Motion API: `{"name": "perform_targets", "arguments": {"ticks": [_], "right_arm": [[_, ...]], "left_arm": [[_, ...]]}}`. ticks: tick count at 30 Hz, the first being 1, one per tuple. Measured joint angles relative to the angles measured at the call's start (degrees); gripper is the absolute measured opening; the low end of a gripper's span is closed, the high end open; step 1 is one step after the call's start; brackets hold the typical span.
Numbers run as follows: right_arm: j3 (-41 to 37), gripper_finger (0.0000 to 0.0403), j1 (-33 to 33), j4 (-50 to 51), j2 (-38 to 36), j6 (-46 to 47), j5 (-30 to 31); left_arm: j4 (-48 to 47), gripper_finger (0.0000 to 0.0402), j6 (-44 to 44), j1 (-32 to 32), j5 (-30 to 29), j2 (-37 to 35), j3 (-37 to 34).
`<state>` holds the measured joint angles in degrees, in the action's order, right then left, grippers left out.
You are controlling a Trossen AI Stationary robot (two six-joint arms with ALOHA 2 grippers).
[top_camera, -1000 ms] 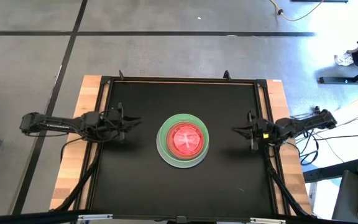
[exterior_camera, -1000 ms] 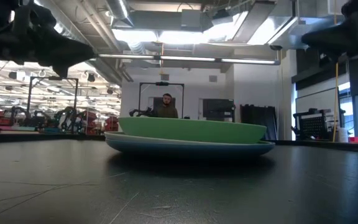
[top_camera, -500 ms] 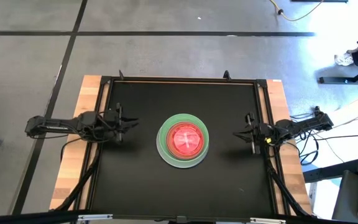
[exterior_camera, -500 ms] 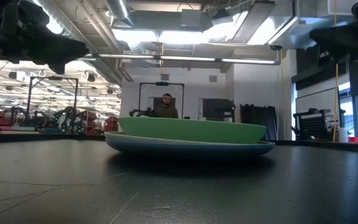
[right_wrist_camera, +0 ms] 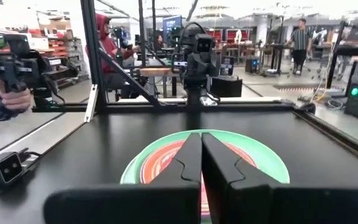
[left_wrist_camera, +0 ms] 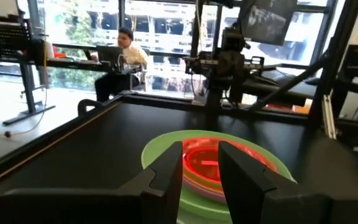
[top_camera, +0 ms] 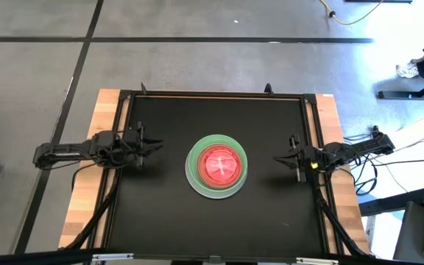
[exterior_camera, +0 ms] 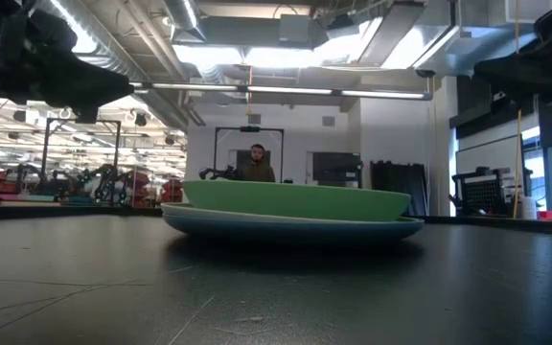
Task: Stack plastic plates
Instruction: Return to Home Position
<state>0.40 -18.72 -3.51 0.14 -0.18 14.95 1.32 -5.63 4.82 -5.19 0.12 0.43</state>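
Note:
The plastic plates stand in one stack [top_camera: 216,165] at the middle of the black table. In the low view a blue plate [exterior_camera: 295,227] lies at the bottom with a green plate [exterior_camera: 295,201] on it. From above, smaller orange and pink translucent plates [top_camera: 218,163] sit inside the green one. My left gripper [top_camera: 153,144] hovers left of the stack, open by a narrow gap and empty; its wrist view [left_wrist_camera: 201,155] looks at the stack [left_wrist_camera: 229,171]. My right gripper [top_camera: 277,156] hovers right of the stack, shut and empty; it also shows in its wrist view [right_wrist_camera: 201,140].
A raised black frame [top_camera: 212,94] rims the table, with wooden edges [top_camera: 87,191] outside it. Bare black surface lies all round the stack. A person [exterior_camera: 257,163] sits beyond the far edge. A hand [right_wrist_camera: 8,96] holds a device off the table.
My left gripper has drawn back a little toward the table's left edge. My right gripper has sunk slightly. The stack has not moved.

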Motion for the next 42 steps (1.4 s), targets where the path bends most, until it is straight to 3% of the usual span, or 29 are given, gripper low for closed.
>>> {"name": "perform_targets", "arguments": {"ticks": [5,42], "right_arm": [[0.02,0.0001,0.02,0.16,0.09,1.53,-0.53],[0.02,0.0001,0.01,0.4,0.09,1.38,-0.51]], "left_arm": [[-0.02,0.0096,3.07,0.01,0.23,1.29,0.0],[0.06,0.0096,3.11,0.02,-0.02,1.25,0.0]]}}
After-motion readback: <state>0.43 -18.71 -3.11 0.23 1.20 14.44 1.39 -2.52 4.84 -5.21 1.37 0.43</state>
